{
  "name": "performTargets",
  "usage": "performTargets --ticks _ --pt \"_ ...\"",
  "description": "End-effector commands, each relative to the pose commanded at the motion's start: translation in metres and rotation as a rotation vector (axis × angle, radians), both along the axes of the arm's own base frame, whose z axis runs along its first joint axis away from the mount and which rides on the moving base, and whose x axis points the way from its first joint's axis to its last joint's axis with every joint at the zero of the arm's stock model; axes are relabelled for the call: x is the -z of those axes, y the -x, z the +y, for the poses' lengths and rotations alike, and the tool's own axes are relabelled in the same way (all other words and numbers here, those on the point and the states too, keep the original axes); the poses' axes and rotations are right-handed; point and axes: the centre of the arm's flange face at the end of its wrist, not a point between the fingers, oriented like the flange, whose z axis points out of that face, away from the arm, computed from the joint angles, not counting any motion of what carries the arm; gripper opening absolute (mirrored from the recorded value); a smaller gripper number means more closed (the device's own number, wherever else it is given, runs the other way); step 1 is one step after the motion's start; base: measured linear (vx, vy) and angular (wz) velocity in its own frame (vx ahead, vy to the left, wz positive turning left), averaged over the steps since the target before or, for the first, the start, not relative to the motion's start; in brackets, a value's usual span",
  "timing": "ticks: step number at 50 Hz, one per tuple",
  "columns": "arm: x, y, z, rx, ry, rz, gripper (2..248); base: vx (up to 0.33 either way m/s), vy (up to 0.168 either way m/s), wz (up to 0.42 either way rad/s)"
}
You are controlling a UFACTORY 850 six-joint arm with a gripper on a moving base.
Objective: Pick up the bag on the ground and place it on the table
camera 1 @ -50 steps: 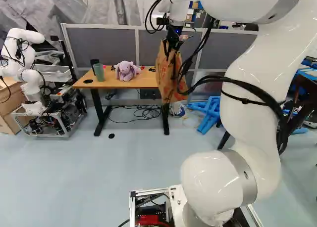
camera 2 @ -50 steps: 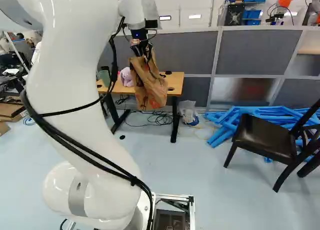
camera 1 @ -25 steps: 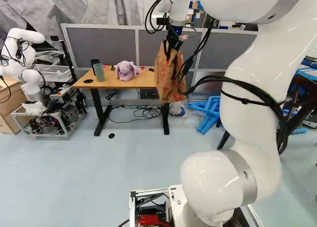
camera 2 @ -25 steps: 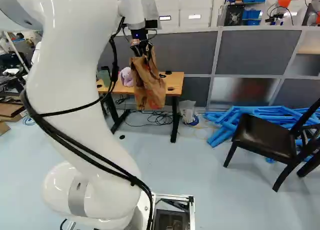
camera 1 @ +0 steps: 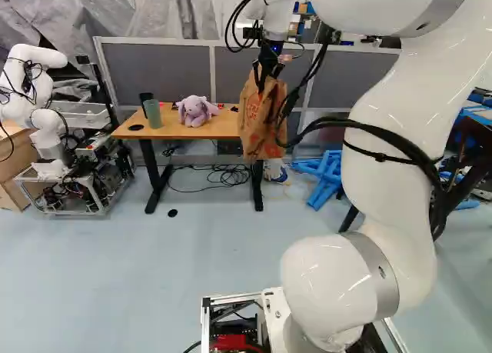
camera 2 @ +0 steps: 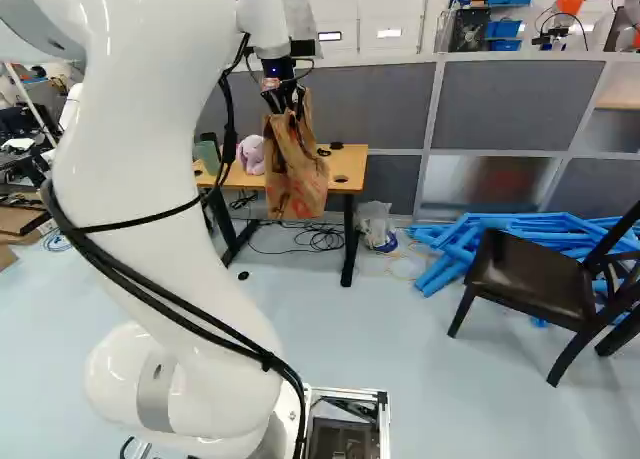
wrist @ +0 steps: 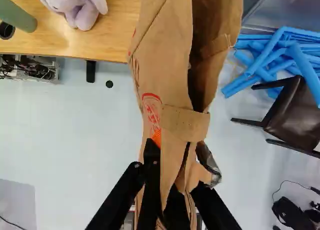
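**The paper bag hangs up high by the table**

The bag [camera 1: 257,121] hides the near right part of the table [camera 1: 227,127]. I can't tell if the bag touches the table or just hangs beside it. In the right base view, the big white arm [camera 2: 150,179] covers a lot of what is behind it. In the wrist view the bag's bottom is out of sight, and the paper hides most of the orange pads. A shiny grey bit [wrist: 207,162] by the bag is hard to make out. The toy bunny [camera 1: 197,111] is cut off there too.

The base has rolled a tiny bit ahead since the last pictures. The bag has swung and turned a little under the gripper [camera 1: 266,74], so it looks thinner in the right base view. The arm looks the same from its low joint up.

The bag is brown paper with red print, all crinkly. Its top is open and bent, and it is dark inside. The gripper is pinching the bag's top, with paper squeezed between its two black fingers [wrist: 150,175].
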Motion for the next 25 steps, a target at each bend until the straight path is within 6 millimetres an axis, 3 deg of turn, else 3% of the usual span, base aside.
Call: performTargets --ticks 25 --pt "0.0 0.0 0.0 0.0 0.0 0.0 21 0.079 0.0 -0.008"
